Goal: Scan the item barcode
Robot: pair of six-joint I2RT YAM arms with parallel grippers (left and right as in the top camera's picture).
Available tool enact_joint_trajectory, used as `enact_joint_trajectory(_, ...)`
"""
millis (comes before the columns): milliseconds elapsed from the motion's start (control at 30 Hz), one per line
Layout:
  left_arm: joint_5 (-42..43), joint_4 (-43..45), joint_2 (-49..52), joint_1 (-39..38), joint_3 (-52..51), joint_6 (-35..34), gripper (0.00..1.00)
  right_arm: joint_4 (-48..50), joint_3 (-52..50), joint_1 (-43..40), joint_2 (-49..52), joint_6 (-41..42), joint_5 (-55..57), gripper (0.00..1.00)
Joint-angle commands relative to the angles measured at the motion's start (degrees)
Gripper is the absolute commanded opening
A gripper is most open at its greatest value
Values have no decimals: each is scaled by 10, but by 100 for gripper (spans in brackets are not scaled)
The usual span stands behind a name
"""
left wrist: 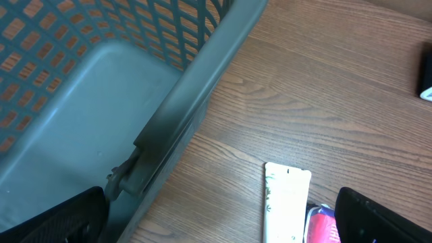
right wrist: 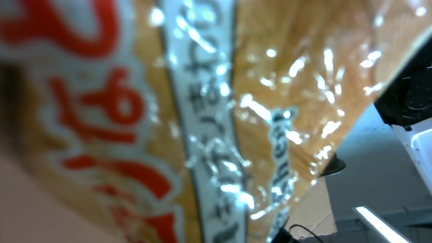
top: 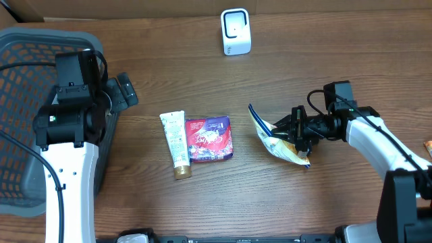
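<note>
While left fingers [left wrist: 385, 217] gape wide, right fingers [top: 295, 128] clamp the snack packet [top: 278, 144].

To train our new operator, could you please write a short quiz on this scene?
1. True or false: the right gripper holds the bag.
2. Which lies nearest the basket? A tube; B red pack; C scanner.
3. Fill in: the left gripper is ____.
Key: 1 true; 2 A; 3 open.
</note>
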Motion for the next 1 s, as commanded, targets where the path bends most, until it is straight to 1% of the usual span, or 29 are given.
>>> enact_joint_trajectory(0, 6, -2, -5, 0, 7, -6, 100, 17, 9, -12, 36, 80, 20, 14)
enact_joint_trajectory(67, 7, -2, -5, 0, 7, -6, 100, 47, 9, -20, 52, 80, -3, 24)
enact_joint_trajectory(100, 6, -2, -5, 0, 7, -5, 100, 66, 9, -24, 59, 80, -16, 27)
enact_joint_trajectory(267, 6, -2, -5, 0, 7, -6, 100, 160, 9, -64, 78, 80, -37, 38)
enact_joint_trajectory(333, 6, -2, -5, 0, 7, -6, 100, 185, 9, -89, 78, 80, -31, 39)
enact_joint_trajectory(367, 6, -2, -5, 0, 7, -6, 100, 204, 9, -103, 78, 80, -30, 42)
enact_joint_trajectory(400, 6, -2, -5, 0, 7, -6, 100, 226, 9, -116, 78, 78, -27, 48)
enact_joint_trajectory(433, 6, -2, -5, 0, 7, -6, 100, 253, 9, -126, 78, 57, -19, 53)
enact_joint_trajectory(467, 6, -2, -5, 0, 7, -5, 100, 298, 9, -137, 78, 25, -12, 61)
enact_joint_trajectory(500, 6, -2, -5, 0, 7, -6, 100, 349, 9, -146, 78, -4, -4, 100)
enact_joint_trajectory(533, 6, -2, -5, 0, 7, -6, 100, 394, 9, -153, 78, -27, 2, 100)
enact_joint_trajectory(600, 6, -2, -5, 0, 7, -6, 100, 520, 9, -166, 78, -98, 14, 100)
enact_joint_trajectory(633, 6, -2, -5, 0, 7, -6, 100, 653, 9, -169, 77, -160, 20, 100)
enact_joint_trajectory(700, 6, -2, -5, 0, 7, -6, 100, 735, 9, -168, 77, -174, -4, 100)
enact_joint_trajectory(767, 6, -2, -5, 0, 7, -6, 100, 773, 9, -162, 76, -191, -32, 99)
enact_joint_trajectory(833, 6, -2, -5, 0, 7, -6, 100, 778, 9, -153, 73, -270, -51, 99)
enact_joint_trajectory(900, 6, -2, -5, 0, 7, -6, 100, 774, 9, -141, 71, -383, -80, 99)
enact_joint_trajectory(967, 6, -2, -5, 0, 7, -6, 100, 738, 9, -125, 67, -460, -98, 99)
